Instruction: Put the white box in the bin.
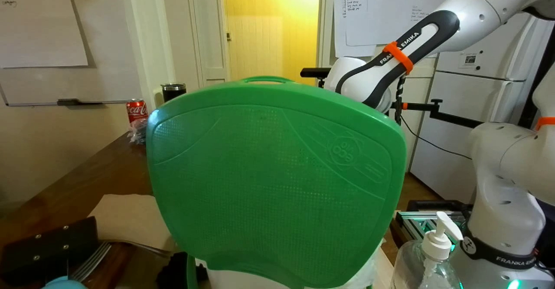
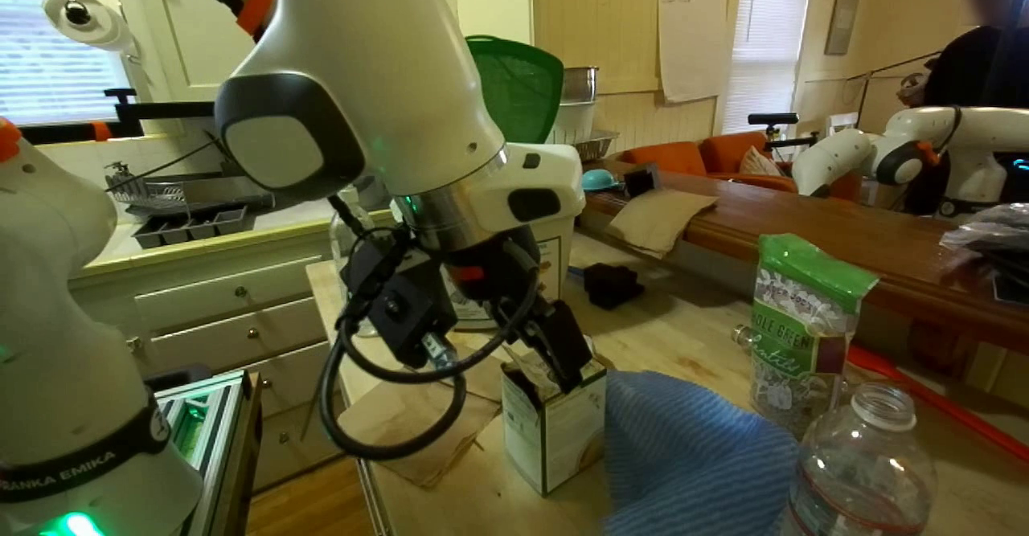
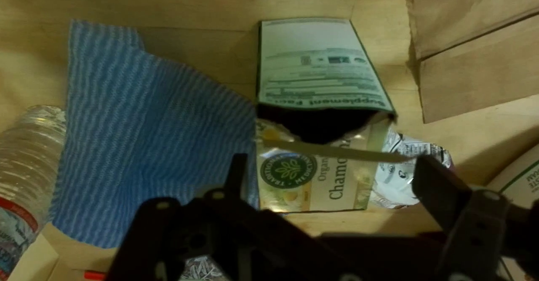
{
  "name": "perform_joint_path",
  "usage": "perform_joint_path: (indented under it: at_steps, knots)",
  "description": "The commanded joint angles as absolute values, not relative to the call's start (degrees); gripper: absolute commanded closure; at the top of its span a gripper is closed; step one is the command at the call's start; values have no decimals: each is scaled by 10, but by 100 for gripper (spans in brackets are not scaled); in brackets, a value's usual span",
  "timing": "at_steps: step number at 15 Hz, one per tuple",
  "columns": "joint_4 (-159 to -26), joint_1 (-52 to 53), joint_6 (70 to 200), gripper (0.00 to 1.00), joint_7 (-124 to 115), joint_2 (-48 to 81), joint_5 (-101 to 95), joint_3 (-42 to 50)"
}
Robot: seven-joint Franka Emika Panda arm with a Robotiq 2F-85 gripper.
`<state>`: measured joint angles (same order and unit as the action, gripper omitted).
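Observation:
The white box (image 2: pixel 575 431), a tea carton with a torn open top, stands upright on the table. In the wrist view the box (image 3: pixel 316 66) shows its dark opening and a loose flap that reaches toward the right fingertip. My gripper (image 3: pixel 331 161) is open, one finger to each side of the carton's printed front; whether either touches it I cannot tell. From outside, the gripper (image 2: pixel 555 351) is low at the carton's top. The white bin (image 2: pixel 553 267) stands behind the arm, its green lid (image 2: pixel 518 90) raised. That lid (image 1: pixel 277 172) hides carton and gripper in an exterior view.
A blue cloth (image 2: pixel 691 448) lies against the carton, and a silvery wrapper (image 3: pixel 398 175) lies beside it. Nearby are a green lentil bag (image 2: pixel 804 327), a clear bottle (image 2: pixel 864 472) and brown paper (image 2: pixel 418 431). A soap pump (image 1: pixel 435 245) stands near the robot's base.

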<state>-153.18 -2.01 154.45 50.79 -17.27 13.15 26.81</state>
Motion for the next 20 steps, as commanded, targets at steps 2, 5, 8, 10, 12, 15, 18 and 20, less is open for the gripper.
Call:
perform_joint_path:
  at_steps: [2,5,8,10,12,15,18,20]
  knots:
    - [-1527,17,1564,17,550,-146,188,291]
    - [-1522,25,1566,35,563,-142,199,298]
    - [-1517,28,1566,41,569,-139,203,304]
    - [-1516,31,1566,25,574,-136,206,307]
    - [-1515,34,1567,2,577,-135,209,310]
    - [-1513,39,1565,0,580,-133,212,313]
    - [-1515,46,1565,0,587,-126,224,318]
    - [-1515,50,1564,1,591,-120,230,319]
